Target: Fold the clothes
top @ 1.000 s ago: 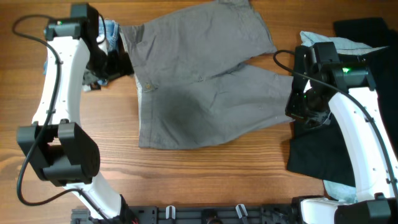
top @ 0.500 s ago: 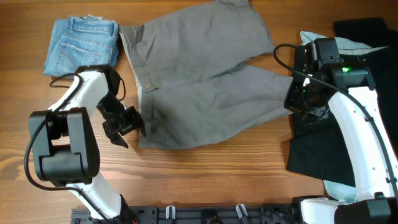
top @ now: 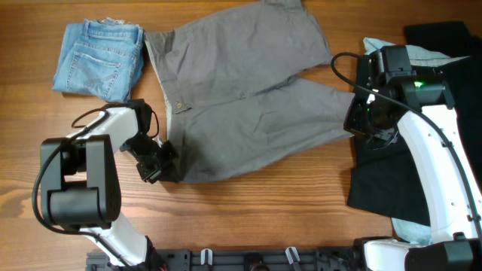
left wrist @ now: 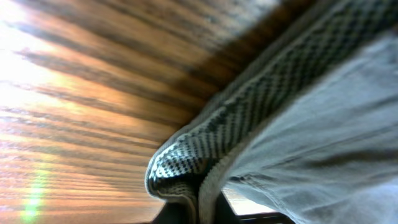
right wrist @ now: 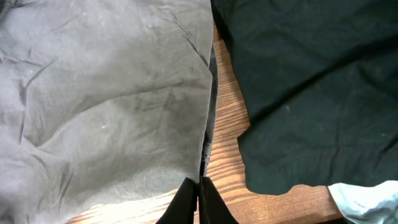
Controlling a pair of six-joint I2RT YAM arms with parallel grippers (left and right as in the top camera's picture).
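Left gripper (top: 160,164) pressed together, pinching the waistband corner of the grey shorts (top: 241,98) at their lower-left edge. Right gripper (right wrist: 199,194) also closed, pinching the hem of the lower leg. Grey shorts lie mid-table (top: 248,218), waistband to the left, legs to the right, the lower one held up. Black shorts (top: 384,184) lie just right of that hem, under the right arm, with a pale-blue garment (top: 376,45) beneath them. Denim shorts (top: 99,56) sit folded at top left, apart.

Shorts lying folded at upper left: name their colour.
The denim shorts are light blue; overhead view shows them best.
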